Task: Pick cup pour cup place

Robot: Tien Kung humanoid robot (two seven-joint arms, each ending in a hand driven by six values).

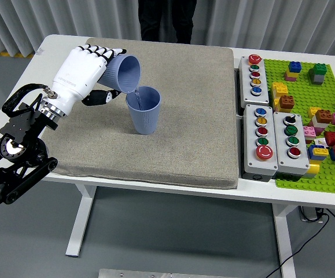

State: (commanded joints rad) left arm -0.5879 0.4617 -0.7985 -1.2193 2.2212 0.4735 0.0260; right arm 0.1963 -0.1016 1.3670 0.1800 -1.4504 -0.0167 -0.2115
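My left hand (100,72), white with black finger joints, is shut on a blue ribbed cup (124,73). That cup is tipped on its side, its mouth facing right and down, with its rim just over the left edge of a second blue cup (144,110). A thin stream runs from the tipped rim into the second cup, which stands upright on the grey mat (190,116). The right hand is out of sight.
Grey button boxes (256,75) (276,142) line the mat's right edge. A green baseplate (312,98) with several loose bricks lies further right. A person in dark trousers (166,17) stands at the far side. Bare mat stretches right of the cups.
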